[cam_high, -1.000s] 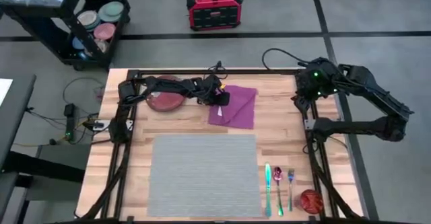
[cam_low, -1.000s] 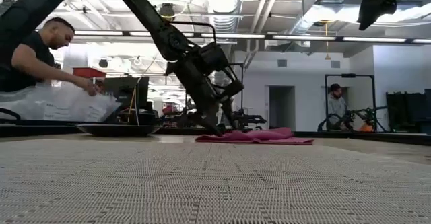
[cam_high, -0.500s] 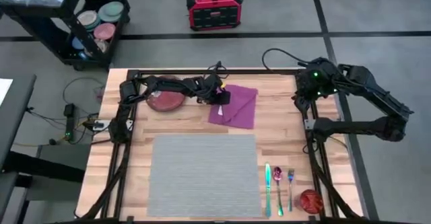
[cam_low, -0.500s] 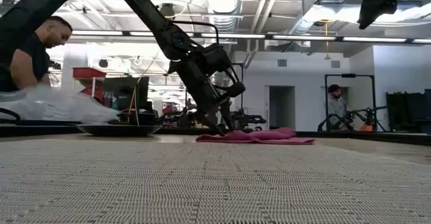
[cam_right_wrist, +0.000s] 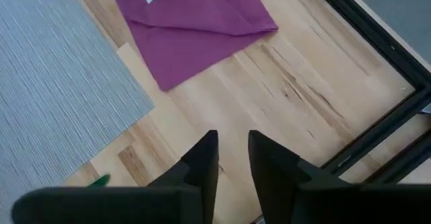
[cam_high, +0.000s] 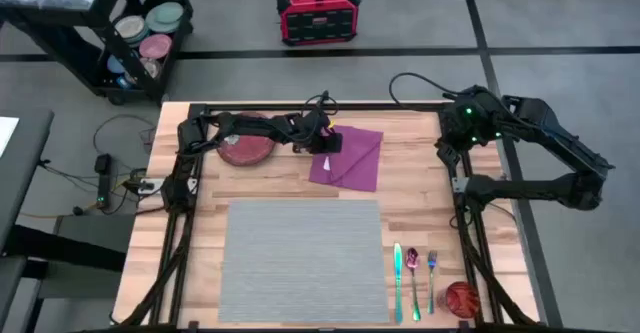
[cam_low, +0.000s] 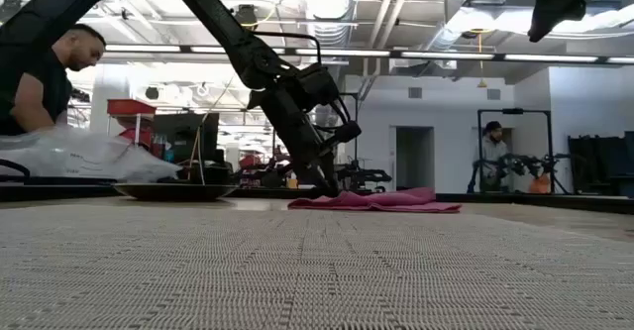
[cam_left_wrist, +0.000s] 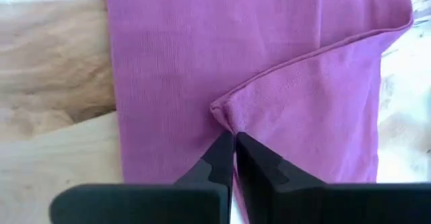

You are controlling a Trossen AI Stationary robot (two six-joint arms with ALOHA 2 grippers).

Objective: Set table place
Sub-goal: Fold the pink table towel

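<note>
Grey placemat (cam_high: 303,260) bare, left pincer (cam_left_wrist: 233,138) closed on purple napkin (cam_left_wrist: 269,69) fold, right pincer (cam_right_wrist: 232,146) slightly parted, plate (cam_high: 246,149) half hidden.

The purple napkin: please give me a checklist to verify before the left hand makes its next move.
1. Left hand at the purple napkin: ok, at its folded corner.
2. Fingers closed on cloth: ok, shut on the fold.
3. Napkin lifted off the table: not ok, it lies flat.
4. Placemat bare: ok.
5. Right hand out of the way: ok, raised over bare wood.
6. Plate apart from napkin: ok.
</note>
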